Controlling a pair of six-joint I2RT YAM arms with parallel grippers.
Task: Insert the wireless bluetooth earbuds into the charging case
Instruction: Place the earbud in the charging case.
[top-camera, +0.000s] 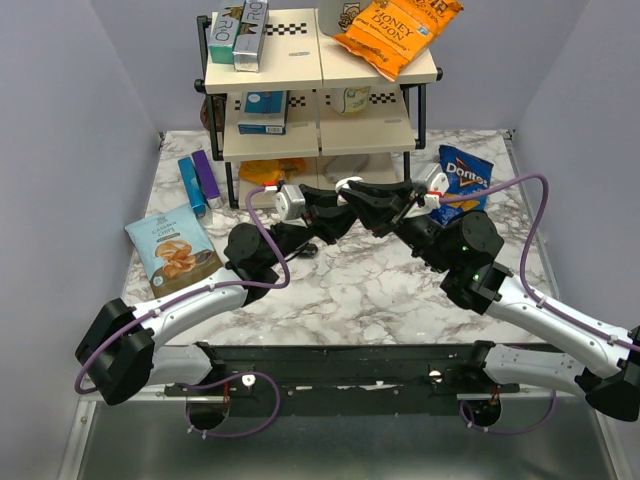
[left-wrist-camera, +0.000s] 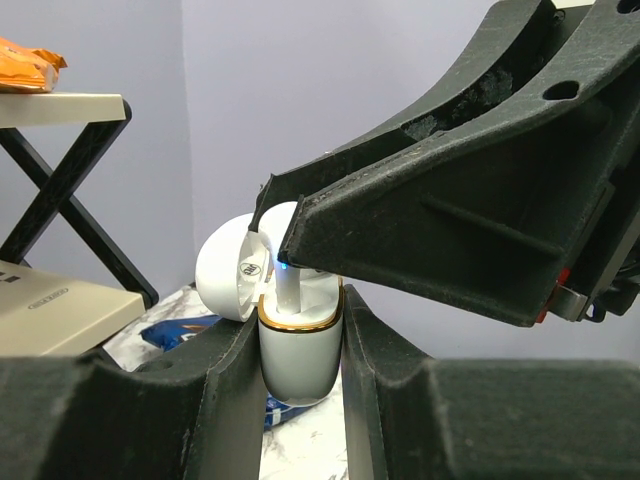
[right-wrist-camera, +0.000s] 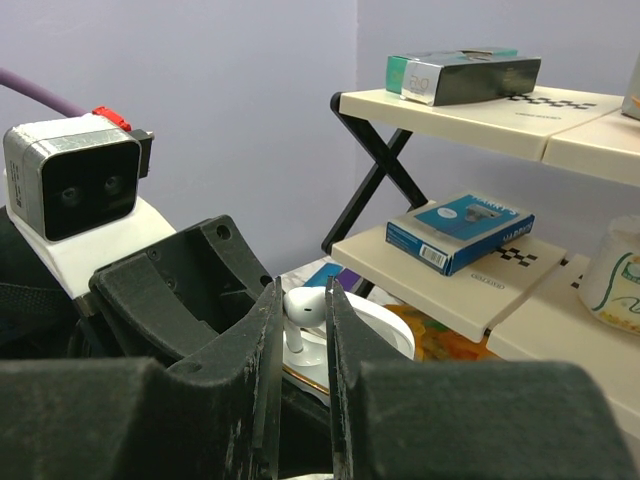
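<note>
Three views under even, diffuse overhead light. The marble tabletop (top-camera: 380, 290) carries a soft sheen and faint shadows below my arms. Close to each wrist lens, my left pincer (left-wrist-camera: 300, 335) and right pincer (right-wrist-camera: 302, 322) read dark and blurred. The glossy charging case (left-wrist-camera: 298, 362) and white earbud (right-wrist-camera: 308, 303) are sharper, with mild highlights.
</note>
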